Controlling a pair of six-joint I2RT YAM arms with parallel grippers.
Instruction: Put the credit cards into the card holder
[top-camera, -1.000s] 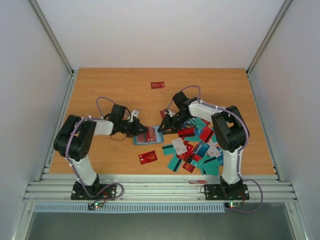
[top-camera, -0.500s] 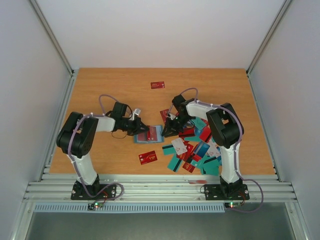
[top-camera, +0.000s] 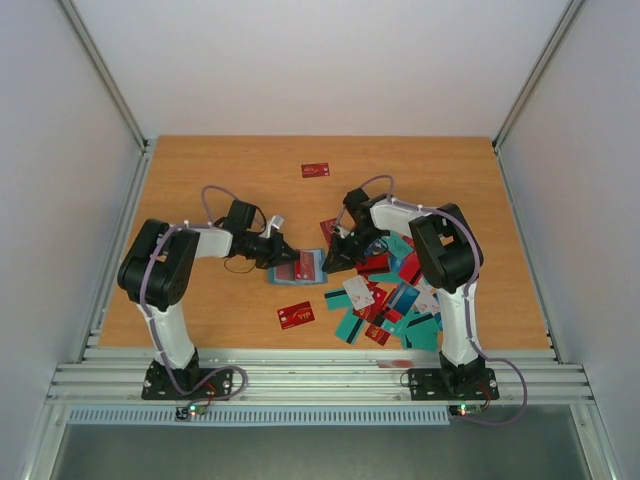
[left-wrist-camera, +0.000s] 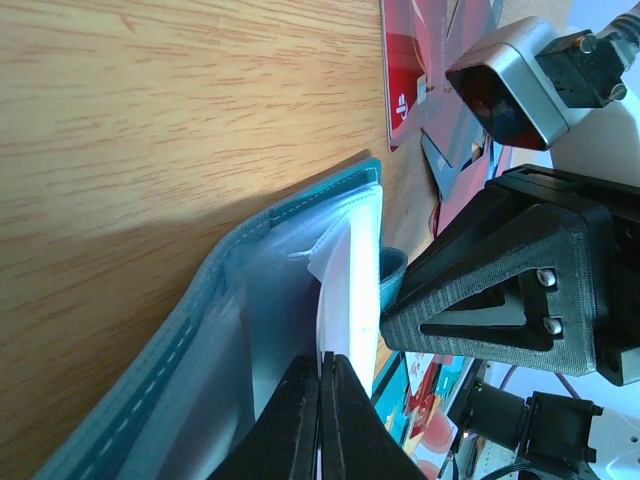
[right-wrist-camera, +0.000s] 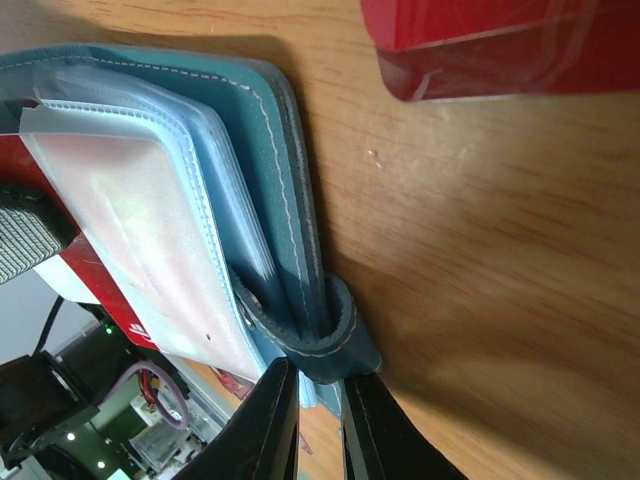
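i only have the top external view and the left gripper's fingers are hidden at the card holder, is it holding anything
Observer: Yes. In the left wrist view the left gripper is shut on one clear plastic sleeve of the card holder.
Operator: ok and what is the right one doing at the other edge
Observer: In the right wrist view the right gripper is closing on the teal strap at the holder's edge, with one finger on each side of it.
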